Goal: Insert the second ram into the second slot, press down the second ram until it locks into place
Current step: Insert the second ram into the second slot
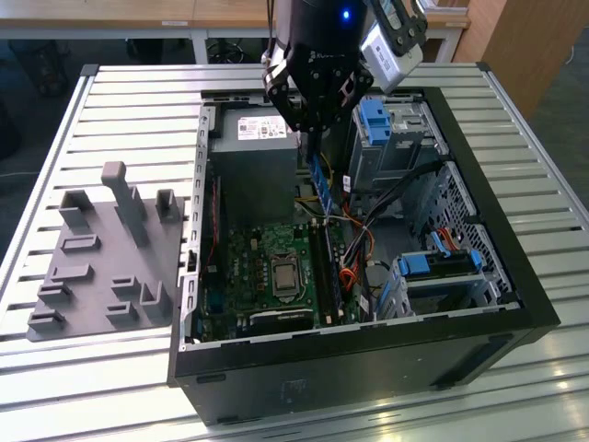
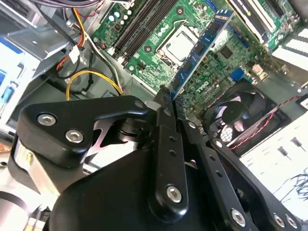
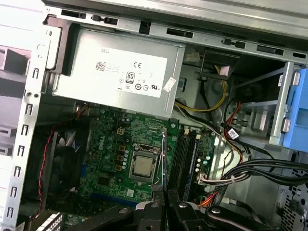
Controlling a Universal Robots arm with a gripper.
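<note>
Insertion step in hand: the gripper [image 1: 309,136], clamped on one end of the second ram [image 1: 320,189], holds it above the motherboard [image 1: 248,267] near the memory slots [image 1: 329,267], unseated; seating, in my judgement, demands square alignment over the slot.

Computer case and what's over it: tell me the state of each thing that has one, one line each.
gripper: shut on the second ram.
second ram: held by one end over the motherboard, not seated in any slot.
computer case: lying on its side, side panel off.
processor: bare, no cooler on it.
</note>
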